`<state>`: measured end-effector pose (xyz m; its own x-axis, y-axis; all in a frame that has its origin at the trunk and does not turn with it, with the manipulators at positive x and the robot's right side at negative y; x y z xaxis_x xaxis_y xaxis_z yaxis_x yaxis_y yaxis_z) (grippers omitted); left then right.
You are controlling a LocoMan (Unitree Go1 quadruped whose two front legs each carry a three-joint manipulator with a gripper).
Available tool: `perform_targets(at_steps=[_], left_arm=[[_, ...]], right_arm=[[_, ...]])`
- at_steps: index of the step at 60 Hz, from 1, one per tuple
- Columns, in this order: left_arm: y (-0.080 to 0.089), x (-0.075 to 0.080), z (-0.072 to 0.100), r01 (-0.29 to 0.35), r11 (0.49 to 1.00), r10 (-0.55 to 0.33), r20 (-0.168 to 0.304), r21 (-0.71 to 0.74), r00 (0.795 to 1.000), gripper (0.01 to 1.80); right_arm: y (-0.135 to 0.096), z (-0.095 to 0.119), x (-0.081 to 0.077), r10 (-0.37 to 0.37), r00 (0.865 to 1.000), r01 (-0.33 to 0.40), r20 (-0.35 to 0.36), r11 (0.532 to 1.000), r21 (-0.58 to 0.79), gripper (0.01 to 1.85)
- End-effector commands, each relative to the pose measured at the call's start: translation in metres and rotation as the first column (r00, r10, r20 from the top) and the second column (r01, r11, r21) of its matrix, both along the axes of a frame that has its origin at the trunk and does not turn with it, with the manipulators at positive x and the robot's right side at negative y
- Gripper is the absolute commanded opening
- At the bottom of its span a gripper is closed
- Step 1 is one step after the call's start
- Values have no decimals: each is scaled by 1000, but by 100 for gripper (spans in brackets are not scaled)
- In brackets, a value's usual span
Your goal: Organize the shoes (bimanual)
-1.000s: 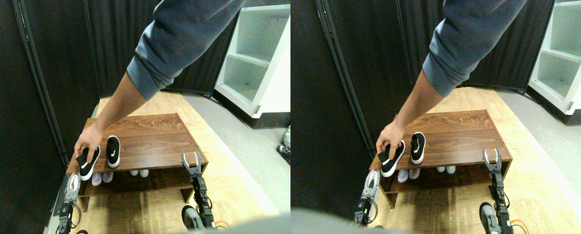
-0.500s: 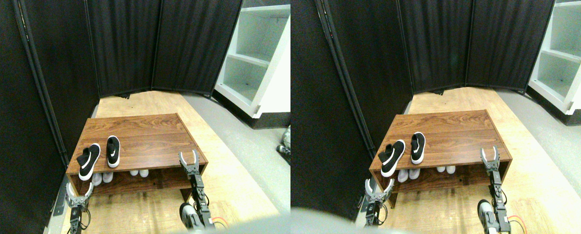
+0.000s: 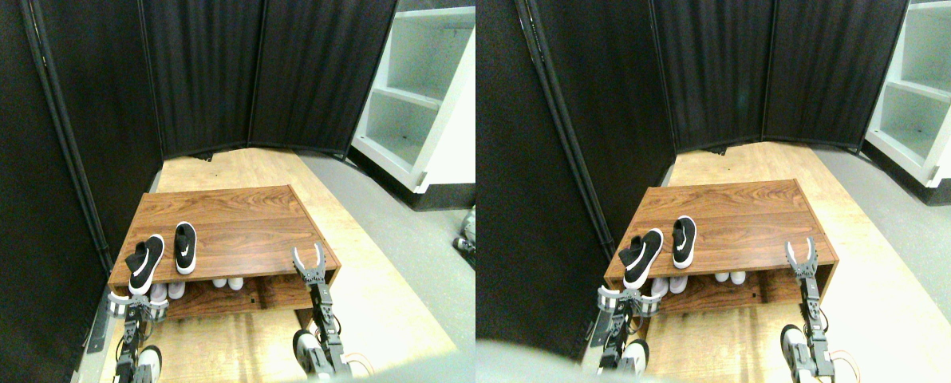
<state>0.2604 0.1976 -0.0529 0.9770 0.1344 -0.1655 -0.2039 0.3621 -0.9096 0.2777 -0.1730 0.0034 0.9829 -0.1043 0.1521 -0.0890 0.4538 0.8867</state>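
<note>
Black sneakers [image 3: 162, 257] with white soles sat at the left front of the wooden bench [image 3: 236, 227], pale shoes [image 3: 226, 282] on the shelf below. The left tool [image 3: 135, 307] was spread wide below that edge; the right tool [image 3: 309, 261] stood apart.

a low wooden shoe bench [image 3: 236, 215] stands on a light wood floor [image 3: 228, 163]. on its top, at the front left corner, lie two black sneakers [image 3: 147, 262] with white soles, side by side, the left one angled, the right one [image 3: 185, 247] straight. on the lower shelf [image 3: 228, 297] beneath, pale shoes [image 3: 167, 290] and another pale pair [image 3: 228, 282] show their toes.
</note>
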Motion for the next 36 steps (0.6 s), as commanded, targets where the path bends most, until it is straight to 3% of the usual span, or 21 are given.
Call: perform_targets(at_steps=[1,21,36], left_arm=[[2,9,1,-9,1000,9,26,-6,1000,160],[9,44,-10,-1,1000,2,36,-23,999,149],[5,50,-8,2,999,-1,38,-38,999,153]], right_arm=[[0,3,1,8,999,-8,32,1000,-7,40],[-4,5,-1,-10,1000,10,22,1000,5,41],[-5,6,-2,-11,1000,11,13,1000,-14,41]])
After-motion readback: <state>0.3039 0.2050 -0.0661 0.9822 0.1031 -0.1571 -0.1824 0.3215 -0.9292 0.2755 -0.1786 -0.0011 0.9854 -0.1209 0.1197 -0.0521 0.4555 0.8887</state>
